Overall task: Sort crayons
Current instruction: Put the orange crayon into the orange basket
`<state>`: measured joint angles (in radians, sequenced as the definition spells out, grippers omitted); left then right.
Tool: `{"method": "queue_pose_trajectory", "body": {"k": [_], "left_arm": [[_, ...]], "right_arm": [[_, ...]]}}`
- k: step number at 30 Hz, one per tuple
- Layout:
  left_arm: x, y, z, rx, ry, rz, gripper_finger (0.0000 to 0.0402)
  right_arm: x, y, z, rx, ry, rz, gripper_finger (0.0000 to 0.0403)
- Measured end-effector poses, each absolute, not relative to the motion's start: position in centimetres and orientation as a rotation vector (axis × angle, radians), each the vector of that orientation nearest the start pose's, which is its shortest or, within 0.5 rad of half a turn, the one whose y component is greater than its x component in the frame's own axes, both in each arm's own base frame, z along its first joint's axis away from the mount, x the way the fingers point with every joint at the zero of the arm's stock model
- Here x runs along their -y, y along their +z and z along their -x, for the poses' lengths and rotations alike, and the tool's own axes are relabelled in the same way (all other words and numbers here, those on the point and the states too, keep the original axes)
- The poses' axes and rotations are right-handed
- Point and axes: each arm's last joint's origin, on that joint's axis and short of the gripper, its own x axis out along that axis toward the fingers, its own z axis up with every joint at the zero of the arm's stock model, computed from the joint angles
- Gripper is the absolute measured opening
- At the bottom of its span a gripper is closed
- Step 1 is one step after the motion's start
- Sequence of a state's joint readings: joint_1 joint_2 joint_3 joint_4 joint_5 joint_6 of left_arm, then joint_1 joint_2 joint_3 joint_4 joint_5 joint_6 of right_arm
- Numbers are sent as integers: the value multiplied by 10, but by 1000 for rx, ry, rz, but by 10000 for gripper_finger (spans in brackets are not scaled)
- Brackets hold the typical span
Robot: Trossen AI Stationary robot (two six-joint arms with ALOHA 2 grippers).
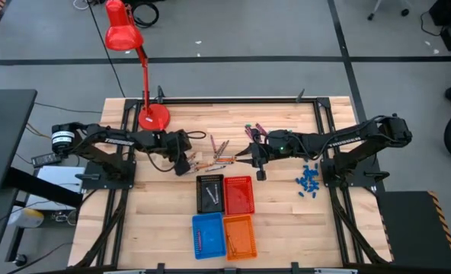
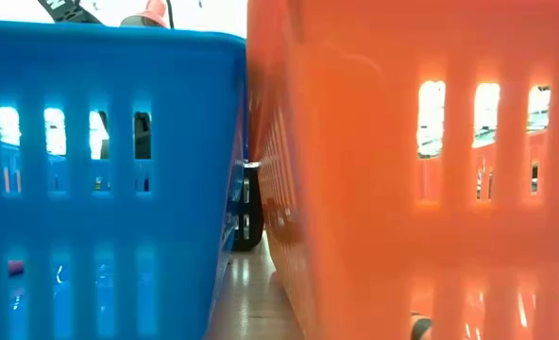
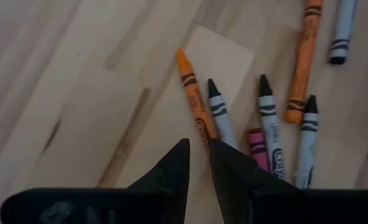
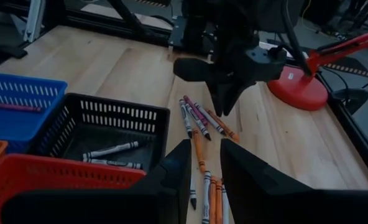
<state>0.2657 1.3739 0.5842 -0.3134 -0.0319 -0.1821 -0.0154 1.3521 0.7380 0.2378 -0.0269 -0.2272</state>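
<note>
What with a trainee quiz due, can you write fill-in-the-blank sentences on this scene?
1. Beside the black basket, red basket and blue basket sits an ____ one.
2. The lamp is ____.
3. The left tool is above loose ____.
Missing: orange; red; crayons.

Both arms are dark, almost black, built from long thin tubes with chunky round joints. The left arm has a round silver and white cap at its shoulder end and pale lettering along its tube. The right arm has pale lettering too, and a tiny green light near its wrist. Thin black cables loop beside the left wrist. Each arm ends in two black pointed fingers, flat and smooth.
</note>
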Motion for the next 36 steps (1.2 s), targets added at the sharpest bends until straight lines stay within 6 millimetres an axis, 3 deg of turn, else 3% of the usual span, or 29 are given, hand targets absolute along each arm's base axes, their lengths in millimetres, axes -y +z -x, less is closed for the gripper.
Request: {"method": "queue_pose_trajectory", "body": {"k": [27, 36], "left_arm": [[-60, 145, -223, -1017, 344, 353, 73], [-63, 128, -227, -1089, 388, 313, 73]], "right_arm": [[3, 232, -287, -388, 52, 190, 91], [1, 232, -287, -387, 60, 191, 91]]}}
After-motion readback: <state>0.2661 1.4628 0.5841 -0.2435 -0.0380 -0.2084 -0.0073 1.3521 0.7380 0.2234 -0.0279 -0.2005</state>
